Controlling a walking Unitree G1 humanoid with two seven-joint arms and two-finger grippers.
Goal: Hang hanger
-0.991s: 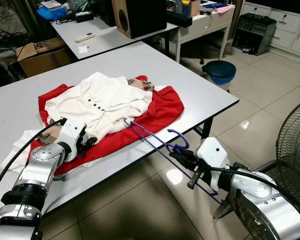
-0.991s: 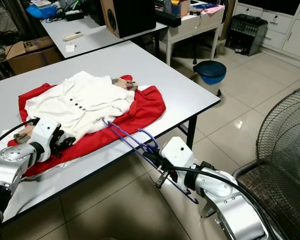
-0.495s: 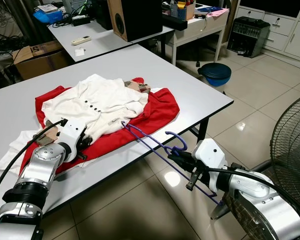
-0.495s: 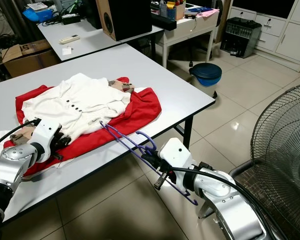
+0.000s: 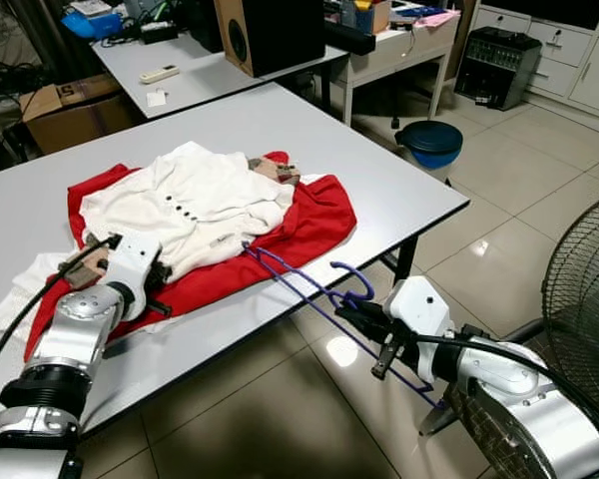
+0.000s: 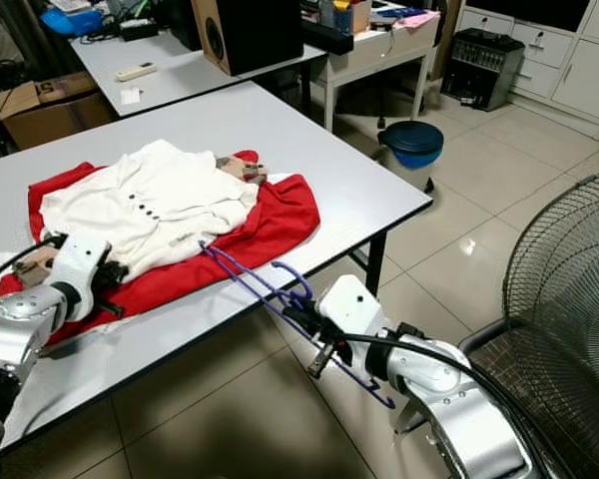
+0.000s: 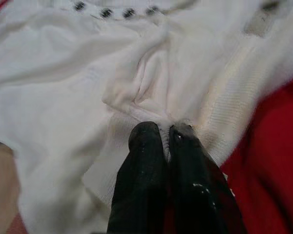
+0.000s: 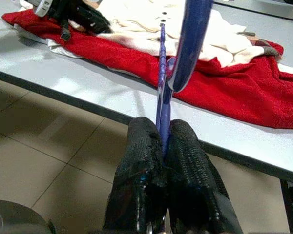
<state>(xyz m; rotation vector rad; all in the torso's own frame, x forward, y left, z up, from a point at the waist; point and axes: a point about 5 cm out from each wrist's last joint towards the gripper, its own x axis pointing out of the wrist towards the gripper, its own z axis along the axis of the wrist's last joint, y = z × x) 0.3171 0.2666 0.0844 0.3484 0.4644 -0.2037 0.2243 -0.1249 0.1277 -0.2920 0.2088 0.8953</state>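
Cardboard box [image 5: 75, 105] beyond table: printed mark resembling "S"; rest unreadable; no other legible text

Office or lab, desks [image 5: 399, 190], speaker [image 5: 270, 30], cabinets [image 5: 569, 50]

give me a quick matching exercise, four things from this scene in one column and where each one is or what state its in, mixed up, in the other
Things:
1. purple hanger
2. white shirt
3. left pincer
4. blue bin

States or places:
a. on the floor past the far side of the table
b. shut on a fold of white cloth
c. held in the shut right pincer, its far tip at the clothes
d. lying on top of the red garment

Pairs: 1-c, 2-d, 3-b, 4-a
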